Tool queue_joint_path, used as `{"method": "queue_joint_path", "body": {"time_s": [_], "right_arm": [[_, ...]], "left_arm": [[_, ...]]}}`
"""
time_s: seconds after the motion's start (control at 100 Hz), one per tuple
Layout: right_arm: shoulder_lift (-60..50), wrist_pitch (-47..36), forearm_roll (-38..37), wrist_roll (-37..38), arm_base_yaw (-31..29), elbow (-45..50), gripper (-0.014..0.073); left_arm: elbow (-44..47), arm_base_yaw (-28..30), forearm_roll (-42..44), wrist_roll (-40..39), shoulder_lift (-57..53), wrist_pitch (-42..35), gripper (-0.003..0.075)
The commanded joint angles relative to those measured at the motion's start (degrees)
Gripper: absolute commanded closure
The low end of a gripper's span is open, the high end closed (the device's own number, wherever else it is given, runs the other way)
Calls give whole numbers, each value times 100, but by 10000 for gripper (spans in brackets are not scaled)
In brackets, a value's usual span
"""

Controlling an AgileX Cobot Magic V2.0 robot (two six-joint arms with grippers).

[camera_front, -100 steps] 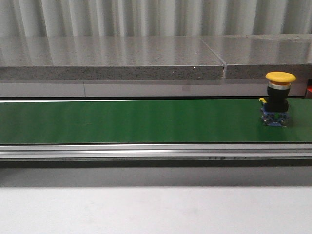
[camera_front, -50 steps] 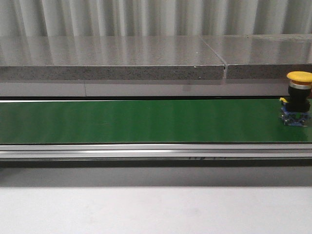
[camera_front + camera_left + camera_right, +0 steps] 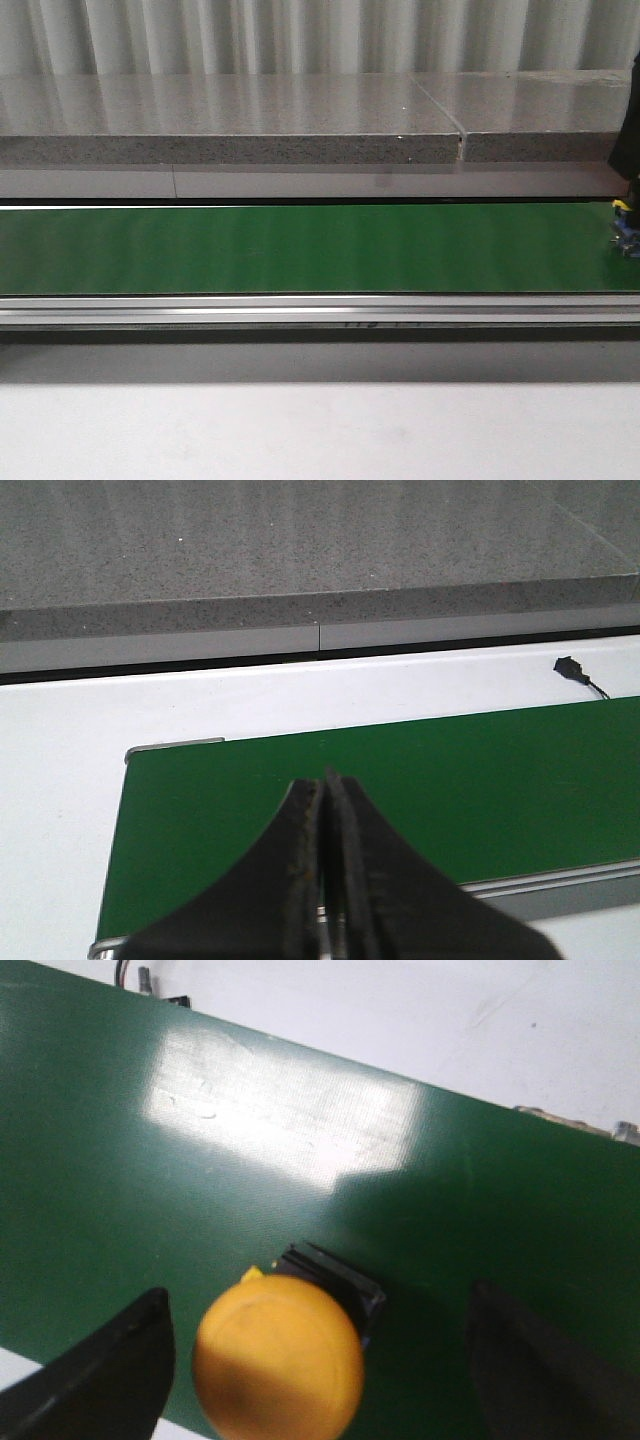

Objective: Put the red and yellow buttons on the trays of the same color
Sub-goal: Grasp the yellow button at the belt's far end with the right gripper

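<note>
1. The step in hand looks like the pick-up of the yellow button: it stands upright on the green belt, right at the belt's right end, and in the front view only a sliver of its blue base shows at the frame edge.

2. The right gripper hangs directly over it with its jaws spread wide. One dark finger sits on either side of the yellow cap, and neither touches it; the cap sits closer to one finger than the other.

3. I'd judge the next move calls for centring the jaws on the button, dropping lower around the black body under the cap, then closing. The button stands about midway across the belt's width, but a glancing finger could tip it over.

4. The left gripper is pinched tight with nothing between its fingers, poised above the green belt, holding nothing.

5. No tray of either colour shows in any view, and no red button, so where the yellow one must go cannot be told from here.
</note>
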Motion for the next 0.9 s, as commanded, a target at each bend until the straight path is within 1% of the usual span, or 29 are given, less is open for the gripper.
{"method": "queue_joint_path", "body": {"time_s": [0.0,0.07,0.12,0.19,0.31,0.36,0.41,0.45,0.51,0.7,0.77,0.89], "right_arm": [[6,-268,141,-68,-9,-127,0],[114,-289,141,-68,-9,-127,11],[147,-269,141,-62,-9,-127,54],[147,-257,141,-4,-9,-127,164],[147,-152,141,87,-9,-127,421],[147,-69,141,87,-9,-127,510],[136,-22,141,87,-15,-127,578],[127,-7,141,93,-22,-127,617],[84,-7,141,98,-22,-127,641],[-311,-13,141,263,-81,-127,640],[-529,-2,134,370,-204,-127,640],[-923,89,94,551,-585,-127,640]], "left_arm": [[-145,-35,-135,-15,16,-426,740],[-145,-35,-135,-15,16,-426,740],[-145,-35,-135,-15,16,-426,740],[-145,-35,-135,-15,16,-426,740],[-145,-35,-135,-15,16,-426,740],[-145,-35,-135,-15,16,-426,740],[-145,-35,-135,-15,16,-426,740],[-145,-35,-135,-15,16,-426,740],[-145,-35,-135,-15,16,-426,740],[-145,-35,-135,-15,16,-426,740],[-145,-35,-135,-15,16,-426,740],[-145,-35,-135,-15,16,-426,740]]}}
